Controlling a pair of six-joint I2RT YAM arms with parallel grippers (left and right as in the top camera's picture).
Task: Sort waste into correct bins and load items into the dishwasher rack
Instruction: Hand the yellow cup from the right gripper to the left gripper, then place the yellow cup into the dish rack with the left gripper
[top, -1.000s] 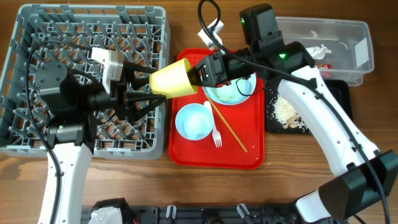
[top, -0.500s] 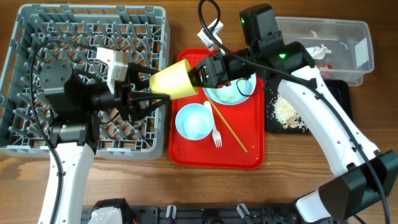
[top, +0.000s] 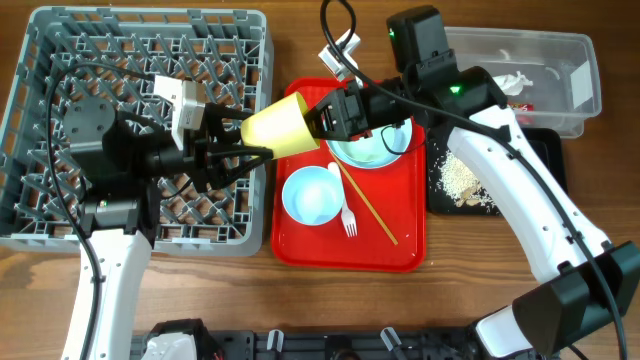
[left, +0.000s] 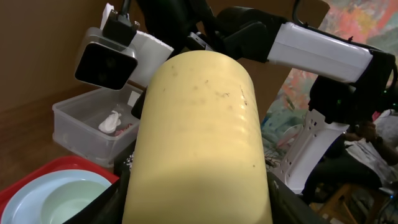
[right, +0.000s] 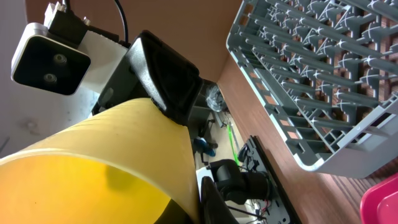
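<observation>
The right tool (top: 326, 118) pinches the near end of the yellow cup (top: 282, 126) and holds it on its side in the air. The left tool (top: 252, 135) meets it from the opposite side. Its two fingers (top: 235, 154) lie along the cup's flanks, but I cannot tell whether they press on it or only bracket it. Beneath the left tool sits the grey rack (top: 60, 232). Beneath the right tool is the red tray (top: 300, 250) on the desk (top: 250, 295), and the tray carries a bowl (top: 312, 195).
</observation>
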